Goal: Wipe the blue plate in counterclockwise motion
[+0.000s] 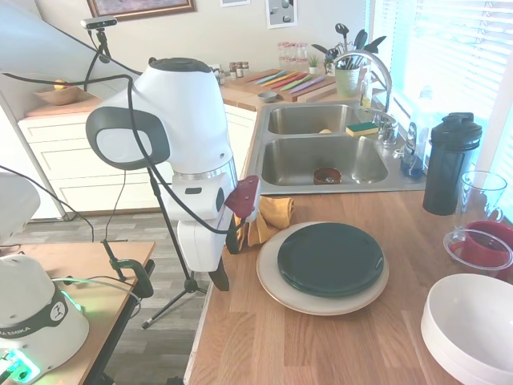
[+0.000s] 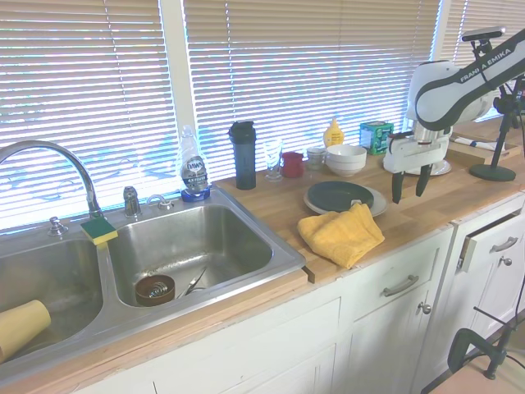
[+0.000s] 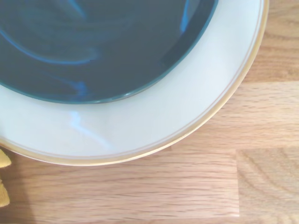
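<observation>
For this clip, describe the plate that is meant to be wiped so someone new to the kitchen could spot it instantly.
Start at the double sink and come forward along the wooden counter. There a yellow cloth lies beside a stack of two plates. The blue plate is the upper one: glossy, near-black teal and smaller than the beige plate under it, unlike the white bowl nearby.

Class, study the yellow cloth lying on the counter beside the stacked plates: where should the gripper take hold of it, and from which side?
Grip the yellow cloth at a raised fold near its middle, coming straight down from above with the gripper open. It lies crumpled and low on the counter, so bunched ridges give the fingers something to pinch, probably more than its flat edges.
</observation>
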